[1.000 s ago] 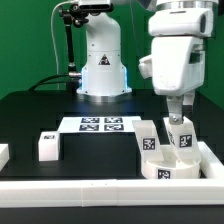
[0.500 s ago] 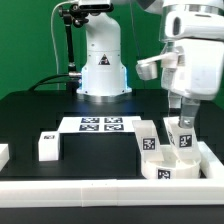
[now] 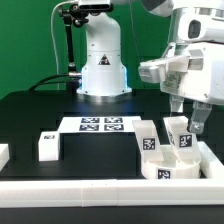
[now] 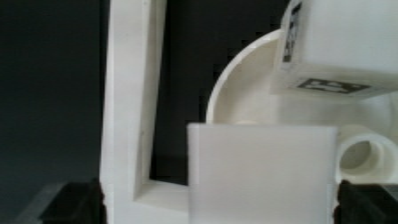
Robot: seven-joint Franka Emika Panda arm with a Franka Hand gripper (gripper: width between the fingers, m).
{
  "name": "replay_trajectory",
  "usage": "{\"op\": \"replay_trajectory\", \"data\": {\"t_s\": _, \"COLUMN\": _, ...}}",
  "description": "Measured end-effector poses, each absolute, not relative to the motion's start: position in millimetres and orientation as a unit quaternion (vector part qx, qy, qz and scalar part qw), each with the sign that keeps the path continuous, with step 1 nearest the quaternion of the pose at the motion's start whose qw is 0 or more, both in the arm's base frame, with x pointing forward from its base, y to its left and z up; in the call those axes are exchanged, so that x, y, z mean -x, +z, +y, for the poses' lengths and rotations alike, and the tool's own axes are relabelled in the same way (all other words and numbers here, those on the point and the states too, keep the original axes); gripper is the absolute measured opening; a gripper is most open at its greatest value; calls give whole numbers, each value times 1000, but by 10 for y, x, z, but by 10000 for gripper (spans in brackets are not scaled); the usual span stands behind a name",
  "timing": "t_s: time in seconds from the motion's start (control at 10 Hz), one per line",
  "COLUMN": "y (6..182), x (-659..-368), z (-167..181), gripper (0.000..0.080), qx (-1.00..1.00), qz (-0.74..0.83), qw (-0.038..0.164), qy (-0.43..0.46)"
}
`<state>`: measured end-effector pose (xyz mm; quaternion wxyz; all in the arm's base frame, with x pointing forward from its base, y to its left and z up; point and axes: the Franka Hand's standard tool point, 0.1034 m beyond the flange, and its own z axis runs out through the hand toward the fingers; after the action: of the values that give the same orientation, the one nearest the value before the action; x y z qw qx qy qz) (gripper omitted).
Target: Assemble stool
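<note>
In the exterior view the round white seat (image 3: 166,171) lies in the front right corner of the rails. Two white legs stand at it: one (image 3: 147,139) on its left side, one (image 3: 181,137) further right. A third leg (image 3: 47,146) stands alone on the black table at the exterior view's left. My gripper's fingers straddle the top of the right-hand leg, open and empty. In the wrist view a leg (image 4: 262,165) stands between the spread dark fingers (image 4: 75,200), beside the seat (image 4: 249,85) and a tagged leg (image 4: 338,50).
White border rails run along the front (image 3: 100,190) and the right (image 3: 212,155); one shows in the wrist view (image 4: 134,100). The marker board (image 3: 100,124) lies before the robot base (image 3: 102,70). A white piece (image 3: 3,153) sits at the far left edge.
My gripper has come down slightly, its fingers now on either side of the right-hand leg's top. The legs and seat have not moved.
</note>
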<state>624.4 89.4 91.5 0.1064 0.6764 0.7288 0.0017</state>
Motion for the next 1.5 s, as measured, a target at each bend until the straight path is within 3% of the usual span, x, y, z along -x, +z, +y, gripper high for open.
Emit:
{"op": "replay_trajectory", "data": {"t_s": 0.1, "y": 908, "x": -6237, "z": 889, "gripper": 460, "qx": -678, "qz": 728, "qw": 106, "qy": 0}}
{"op": "replay_trajectory", "data": {"t_s": 0.2, "y": 909, "x": -6238, "z": 884, "gripper": 460, "qx": -678, "qz": 727, "qw": 106, "qy": 0}}
{"op": "replay_trajectory", "data": {"t_s": 0.3, "y": 917, "x": -6243, "z": 883, "gripper": 348, "qx": -678, "qz": 727, "qw": 106, "qy": 1}}
{"op": "replay_trajectory", "data": {"t_s": 0.6, "y": 917, "x": -6243, "z": 881, "gripper": 348, "qx": -692, "qz": 714, "qw": 106, "qy": 3}}
{"op": "replay_trajectory", "data": {"t_s": 1.5, "y": 907, "x": -6279, "z": 878, "gripper": 347, "qx": -897, "qz": 430, "qw": 94, "qy": 31}}
